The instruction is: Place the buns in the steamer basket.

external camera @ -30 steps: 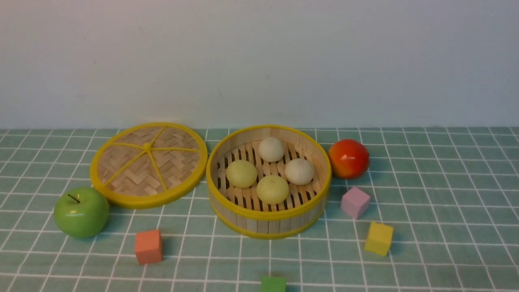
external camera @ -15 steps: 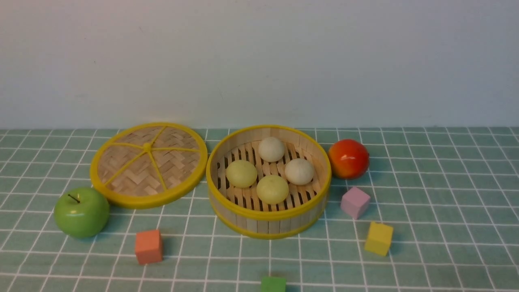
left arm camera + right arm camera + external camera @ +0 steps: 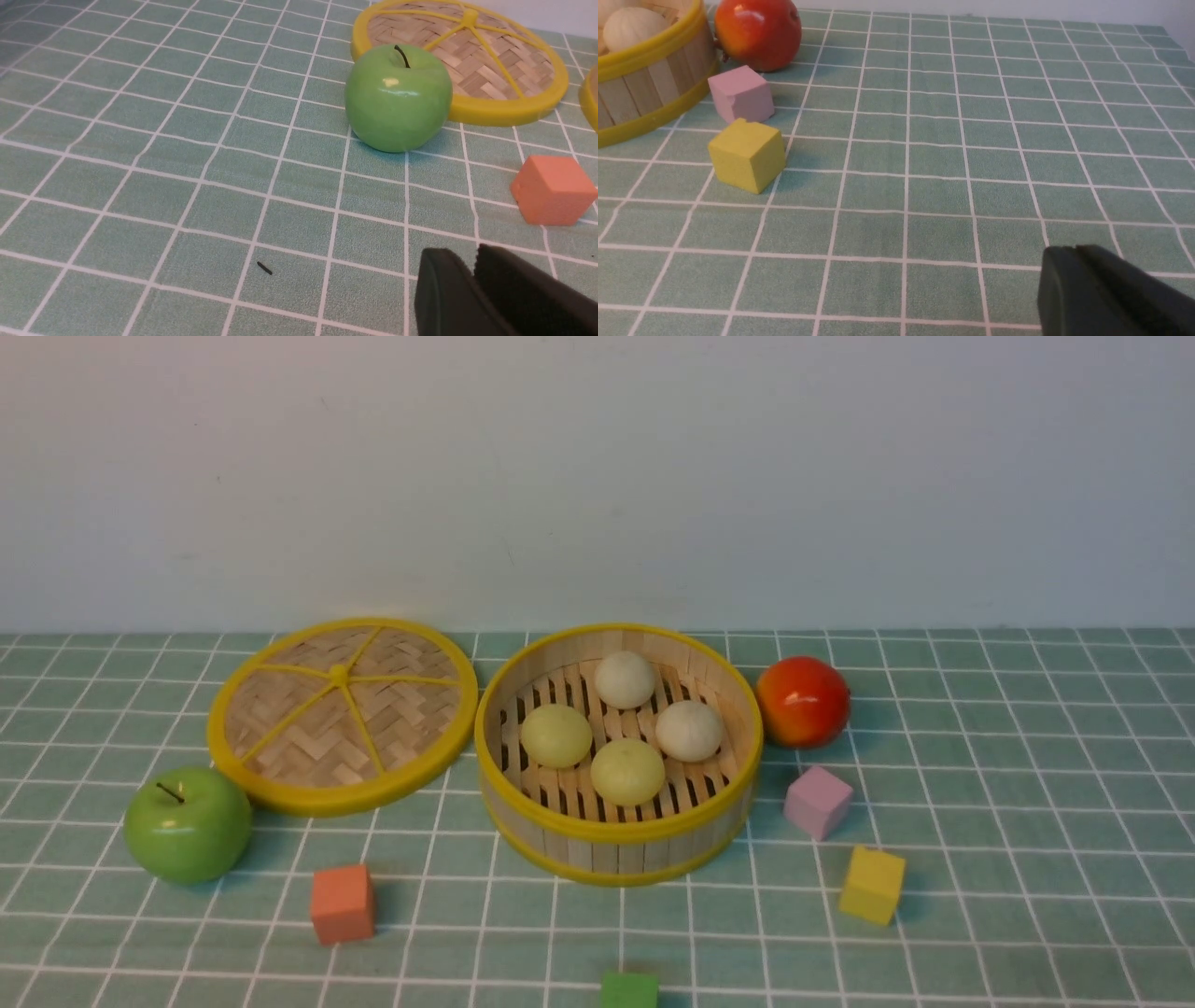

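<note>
Already all four buns (image 3: pixel 624 721) lie inside the steamer basket (image 3: pixel 618 840), mid-bench, so the task looks done. Both arms hang low over bare bench: the left gripper (image 3: pixel 474 268) shows its jaws slightly open near the orange cube (image 3: pixel 551 189), and the right gripper (image 3: pixel 1073 254) shut, holding nothing. The remaining risk is small: a careless sweep could knock the green apple (image 3: pixel 398 98) or the yellow cube (image 3: pixel 746 154), or nudge the basket and spill buns.

Plain pale wall (image 3: pixel 597 476) behind green checked tablecloth (image 3: pixel 1027 784).
</note>
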